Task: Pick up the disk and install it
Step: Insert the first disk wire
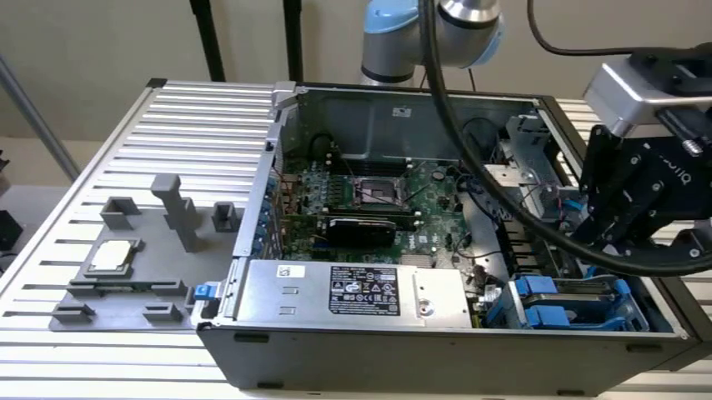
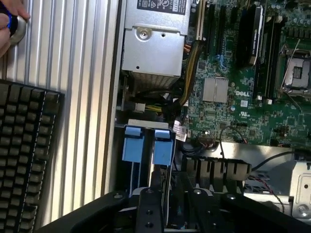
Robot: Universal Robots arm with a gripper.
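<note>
My gripper [image 1: 606,229], a black body under a silver wrist, hangs over the open computer case [image 1: 389,108] at the exterior view's right, just above the drive bay. In the wrist view its black underside [image 2: 170,213] sits right over two blue bay brackets [image 2: 146,144]. The same brackets [image 1: 539,300] stand at the case's near right corner, with a grey surface [image 1: 581,287] between blue rails. The disk is hidden; I cannot tell whether it is in the gripper or in the bay. The grey fixture [image 1: 133,283] on the table holds no disk, only a small square silver chip [image 1: 112,255] and a green memory stick.
Inside the case lie the green motherboard [image 1: 368,196], the silver power supply [image 1: 356,292] and loose cables [image 2: 187,73]. Black hoses [image 1: 478,150] run from the arm across the case. A keyboard [image 2: 24,145] and a person's hand [image 2: 9,19] are on the ribbed table beside the case.
</note>
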